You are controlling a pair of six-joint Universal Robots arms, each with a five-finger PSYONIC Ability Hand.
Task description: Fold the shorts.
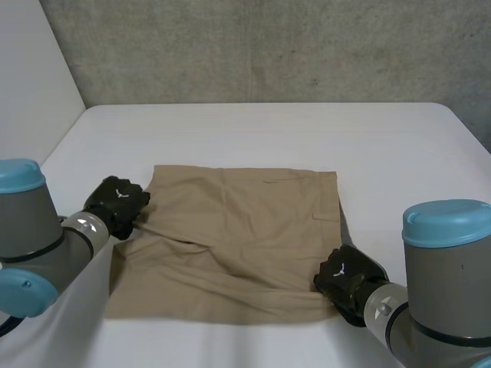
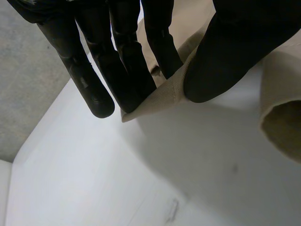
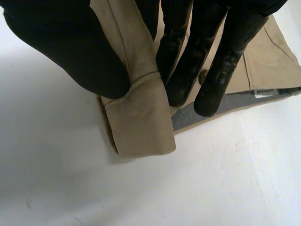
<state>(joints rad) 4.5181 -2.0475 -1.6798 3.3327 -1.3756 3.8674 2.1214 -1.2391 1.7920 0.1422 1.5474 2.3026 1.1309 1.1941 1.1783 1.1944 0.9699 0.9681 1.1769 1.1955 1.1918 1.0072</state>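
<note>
— Where are the shorts (image 1: pixel 238 238)?

— Flat on the table (image 1: pixel 268 130), towards our side of it, with a rumple running across their middle. Our left hand (image 1: pixel 116 203) is at their left edge, fingers (image 2: pixel 127 70) and thumb (image 2: pixel 225 47) pinching the tip of a corner. Our right hand (image 1: pixel 347 280) is at the near right corner, thumb pressing a thick doubled band of cloth against the fingers (image 3: pixel 221 70)

— What could go wrong from here?

— We judge the left pinch the weaker one. It takes very little cloth, so a quick lift could pull the corner free and drop that side. On the right, the band is rolled over in our grip and may unroll as we carry it. If our two hands travel unevenly, the cloth will skew and the edges won't meet. The rumple could also get trapped under the fold as a hard crease

— And the surface?

— Plain white, and smooth by the look of it, so we'd expect the shorts to slide instead of hinging if we drag them low. There is room beyond them to lay a fold over

— The room?

— A rough grey concrete wall (image 1: pixel 268 46) behind the table, a white panel (image 1: pixel 31 77) at the left
</note>
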